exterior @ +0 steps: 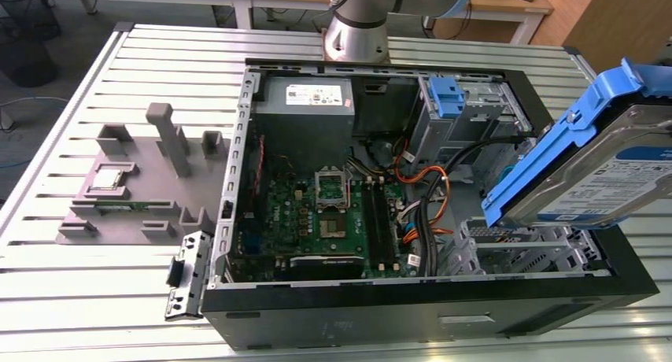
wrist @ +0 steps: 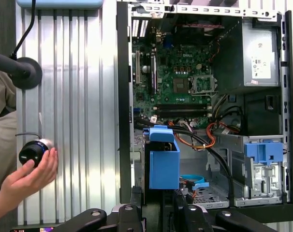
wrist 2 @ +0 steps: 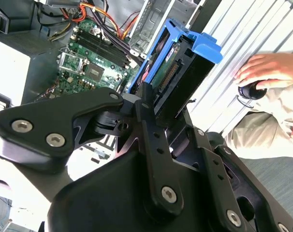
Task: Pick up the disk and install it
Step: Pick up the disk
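Note:
The disk point(exterior: 599, 173), a silver drive with a white-and-blue label in a blue carrier bracket, hangs tilted in the air at the exterior view's right, above the right edge of the open computer case point(exterior: 420, 307). In the second wrist view my gripper point(wrist 2: 163, 108) is shut on the disk point(wrist 2: 185, 63), with black fingers point(wrist 2: 145, 104) pressing its sides. In the first wrist view the disk point(wrist: 163, 166) stands edge-on just past my gripper point(wrist: 158, 205), over the case's metal drive cage point(wrist: 204, 193).
Inside the case lie the green motherboard point(exterior: 326, 212), a grey power-supply box point(exterior: 304, 94) and a bare blue bracket point(exterior: 446, 94) in a bay. A grey fixture point(exterior: 137, 181) stands at the exterior view's left. A person's hand point(wrist: 30, 176) rests on a black knob beside the case.

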### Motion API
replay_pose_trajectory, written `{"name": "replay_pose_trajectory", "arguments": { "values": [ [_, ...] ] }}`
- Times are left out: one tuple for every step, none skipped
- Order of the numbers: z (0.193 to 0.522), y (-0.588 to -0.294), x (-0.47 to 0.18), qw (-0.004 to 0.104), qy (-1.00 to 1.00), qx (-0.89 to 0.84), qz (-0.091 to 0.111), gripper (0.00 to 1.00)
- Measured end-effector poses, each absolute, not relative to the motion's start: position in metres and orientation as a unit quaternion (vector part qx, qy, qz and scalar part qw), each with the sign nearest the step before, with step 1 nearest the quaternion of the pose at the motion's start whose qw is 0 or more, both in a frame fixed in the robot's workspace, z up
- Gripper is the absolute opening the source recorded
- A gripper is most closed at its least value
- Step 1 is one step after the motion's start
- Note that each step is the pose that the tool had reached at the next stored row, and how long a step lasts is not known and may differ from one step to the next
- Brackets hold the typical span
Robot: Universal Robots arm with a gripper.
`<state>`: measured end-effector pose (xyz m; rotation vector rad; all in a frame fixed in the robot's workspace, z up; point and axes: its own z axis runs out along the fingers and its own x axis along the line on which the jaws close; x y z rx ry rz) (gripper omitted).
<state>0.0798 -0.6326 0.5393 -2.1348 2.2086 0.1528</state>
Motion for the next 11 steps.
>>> {"name": "replay_pose_trajectory", "arguments": {
  "values": [
    [0.5392, -0.6326, 0.0798, 0.03, 0.718, -0.694, 0.052, 0.35],
    [0.5392, -0.6326, 0.0798, 0.03, 0.718, -0.694, 0.052, 0.35],
    [0.5392, -0.6326, 0.0798, 0.03, 0.718, -0.694, 0.052, 0.35],
    [0.5392, -0.6326, 0.0798, 0.03, 0.718, -0.694, 0.052, 0.35],
    [0.5392, -0.6326, 0.0798, 0.03, 0.718, -0.693, 0.053, 0.35],
    [0.5392, -0.6326, 0.0798, 0.03, 0.718, -0.694, 0.053, 0.35],
    [0.5393, -0.6326, 0.0798, 0.03, 0.718, -0.694, 0.053, 0.35],
    [0.5391, -0.6321, 0.0799, 0.03, 0.718, -0.694, 0.053, 0.35],
    [0.5391, -0.6313, 0.0799, 0.03, 0.718, -0.694, 0.053, 0.35],
    [0.5391, -0.6308, 0.0799, 0.03, 0.718, -0.694, 0.053, 0.35],
    [0.539, -0.6308, 0.0799, 0.03, 0.718, -0.694, 0.053, 0.35]
  ]
}}
